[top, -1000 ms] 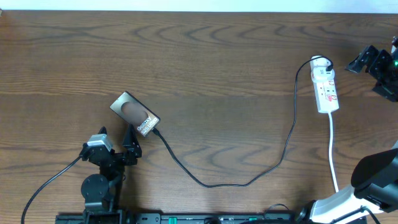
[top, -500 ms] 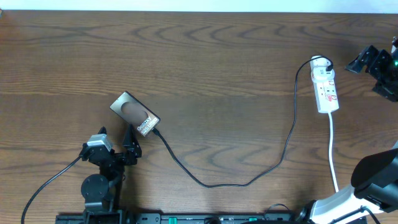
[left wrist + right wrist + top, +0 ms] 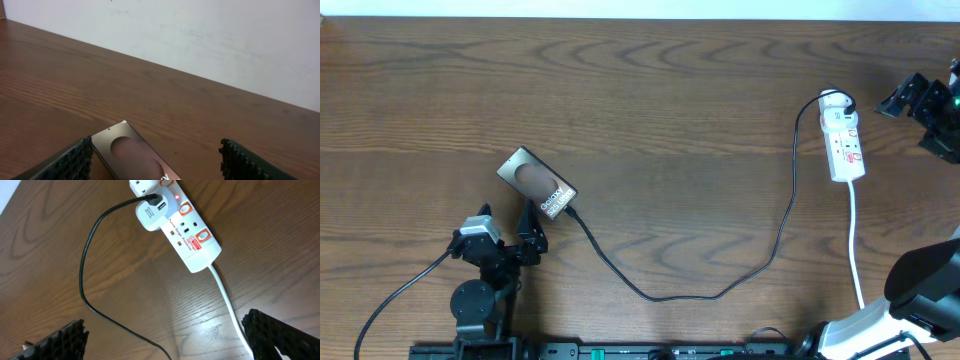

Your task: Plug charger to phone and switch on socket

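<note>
From above, the left gripper stands at the lower left of the table, just below the phone, which lies flat and turned at an angle. The left wrist view adds what the overhead view does not: the two fingers are spread wide, and the far end of the phone shows in the gap between them without touching them. Its near end is cut off by the picture's lower edge.

The charger is a thin black cable. It meets the phone's lower right end, sags toward the front edge and climbs to the socket at the right. If the plug tip sits fully in the phone, I cannot tell.

The right wrist view shows the socket more closely: a white adapter holds the cable, and a small red dot glows beside it. The white cord leaves the picture below.

The right gripper is at the right edge near the socket, half cut off, with its jaws wide apart and holding nothing.
</note>
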Controlling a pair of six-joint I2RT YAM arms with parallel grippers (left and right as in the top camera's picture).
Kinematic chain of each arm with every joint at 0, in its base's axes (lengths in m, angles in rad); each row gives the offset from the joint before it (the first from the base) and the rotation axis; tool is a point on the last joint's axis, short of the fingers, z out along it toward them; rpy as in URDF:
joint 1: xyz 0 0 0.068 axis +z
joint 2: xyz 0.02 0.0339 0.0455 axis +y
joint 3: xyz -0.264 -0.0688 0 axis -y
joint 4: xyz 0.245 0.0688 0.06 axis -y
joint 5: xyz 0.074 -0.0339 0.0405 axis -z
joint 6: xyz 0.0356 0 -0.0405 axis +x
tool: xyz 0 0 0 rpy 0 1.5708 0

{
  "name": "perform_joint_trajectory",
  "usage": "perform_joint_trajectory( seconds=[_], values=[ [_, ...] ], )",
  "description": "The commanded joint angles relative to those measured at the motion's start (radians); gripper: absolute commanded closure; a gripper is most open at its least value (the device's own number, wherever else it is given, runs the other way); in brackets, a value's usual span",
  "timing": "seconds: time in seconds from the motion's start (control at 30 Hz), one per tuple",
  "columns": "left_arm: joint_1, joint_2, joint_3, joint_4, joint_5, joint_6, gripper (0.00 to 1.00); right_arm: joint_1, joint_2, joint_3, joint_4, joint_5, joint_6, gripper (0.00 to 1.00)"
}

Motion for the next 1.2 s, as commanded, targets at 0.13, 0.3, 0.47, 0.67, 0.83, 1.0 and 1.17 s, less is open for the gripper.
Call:
perform_joint_trajectory(
  seconds=[0.13, 0.3, 0.47, 0.67, 0.83, 1.0, 1.17],
  values=[
    [-0.004, -0.009, -0.018, -0.034, -0.002, 0.014, 0.21, -0.001, -0.002, 0.009, -0.001, 0.003, 0.010, 0.01],
    [-0.004, -0.009, -0.018, -0.034, -0.002, 0.014, 0.21, -0.001, -0.005, 0.009, -0.001, 0.045, 0.010, 0.01],
    [-0.004, -0.009, -0.018, -0.034, -0.002, 0.014, 0.21, 0.009, -0.053, 0.009, 0.022, 0.048, 0.010, 0.01],
    [-0.004, -0.009, -0.018, -0.034, -0.002, 0.014, 0.21, 0.064, -0.177, -0.037, 0.167, 0.055, 0.010, 0.01],
    [-0.004, -0.009, -0.018, -0.034, -0.002, 0.014, 0.21, 0.168, -0.335, -0.239, 0.433, 0.055, 0.010, 0.01],
    [-0.004, -0.009, -0.018, -0.034, -0.002, 0.014, 0.21, 0.265, -0.513, -0.568, 0.763, 0.055, 0.010, 0.01],
    [-0.004, -0.009, -0.018, -0.034, -0.002, 0.014, 0.21, 0.335, -0.728, -0.960, 1.056, 0.055, 0.010, 0.01]
  ],
)
